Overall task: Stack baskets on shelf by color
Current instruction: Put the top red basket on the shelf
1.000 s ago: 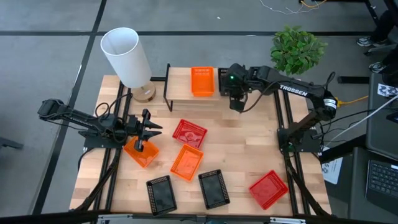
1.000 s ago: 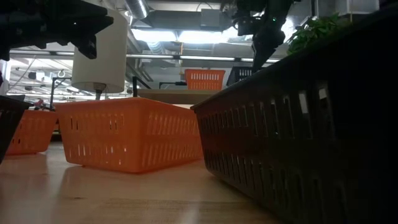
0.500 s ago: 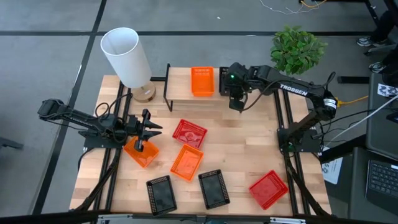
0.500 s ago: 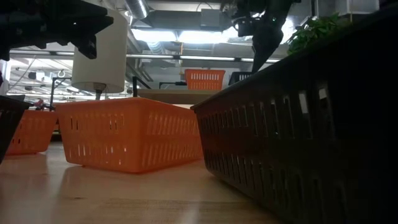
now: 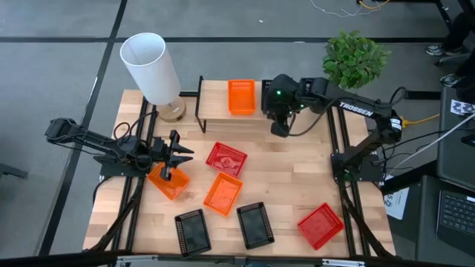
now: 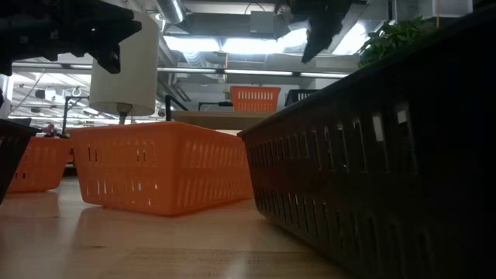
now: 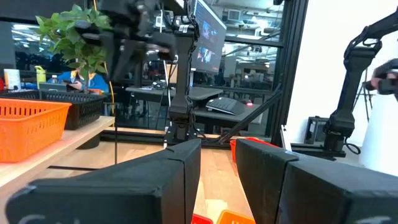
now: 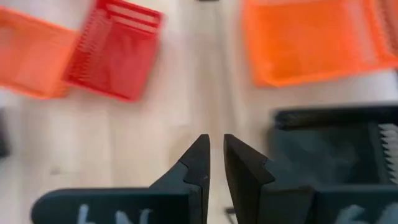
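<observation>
The left gripper [image 5: 170, 157] hovers empty, fingers slightly apart, over an orange plastic mesh basket [image 5: 168, 182] at the table's left side. Right of it, the low wooden-topped shelf [image 5: 214, 103] carries another orange mesh basket [image 5: 241, 96] and a black mesh basket [image 8: 329, 146]. Just beside that shelf's right end, the right gripper [image 5: 280, 127] hangs empty with its fingers [image 8: 198, 163] nearly together.
</observation>
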Available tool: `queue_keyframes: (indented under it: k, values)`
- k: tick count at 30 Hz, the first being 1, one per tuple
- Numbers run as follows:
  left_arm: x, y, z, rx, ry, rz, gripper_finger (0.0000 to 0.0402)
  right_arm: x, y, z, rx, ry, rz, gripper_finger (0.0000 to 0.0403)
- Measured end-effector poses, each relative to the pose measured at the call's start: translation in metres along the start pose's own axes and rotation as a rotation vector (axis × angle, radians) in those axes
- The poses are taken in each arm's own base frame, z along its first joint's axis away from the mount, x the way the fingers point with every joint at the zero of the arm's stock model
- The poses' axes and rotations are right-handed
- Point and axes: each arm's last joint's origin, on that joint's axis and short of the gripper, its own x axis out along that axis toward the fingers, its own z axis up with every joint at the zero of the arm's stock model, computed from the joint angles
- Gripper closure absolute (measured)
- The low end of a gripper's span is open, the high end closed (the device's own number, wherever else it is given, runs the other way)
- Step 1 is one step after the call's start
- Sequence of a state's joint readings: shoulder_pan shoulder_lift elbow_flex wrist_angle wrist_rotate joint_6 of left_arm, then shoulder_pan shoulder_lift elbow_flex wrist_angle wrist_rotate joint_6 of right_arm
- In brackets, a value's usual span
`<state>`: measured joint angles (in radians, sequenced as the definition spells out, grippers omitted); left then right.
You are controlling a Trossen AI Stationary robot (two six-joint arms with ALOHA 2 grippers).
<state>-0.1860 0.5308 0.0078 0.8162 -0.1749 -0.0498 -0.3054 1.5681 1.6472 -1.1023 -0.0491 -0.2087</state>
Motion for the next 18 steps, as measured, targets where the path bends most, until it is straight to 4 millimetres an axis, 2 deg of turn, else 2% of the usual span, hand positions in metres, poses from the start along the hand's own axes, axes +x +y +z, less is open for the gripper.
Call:
queue_keyframes:
  k: [6,10,13,18]
  values:
    - [0.000,0.000,0.000,0.000,0.000,0.000,0.0308,0.003,0.033,0.013,-0.093,-0.087,0.158,0.0356]
    - [0.000,0.000,0.000,0.000,0.000,0.000,0.0308,0.020,0.060,0.025,-0.162,-0.130,0.315,0.0353]
    - [0.000,0.000,0.000,0.000,0.000,0.000,0.0308,0.043,0.074,0.031,-0.192,-0.105,0.339,0.0332]
    - [0.000,0.000,0.000,0.000,0.000,0.000,0.0308,0.097,0.089,0.036,-0.248,-0.028,0.334,0.0270]
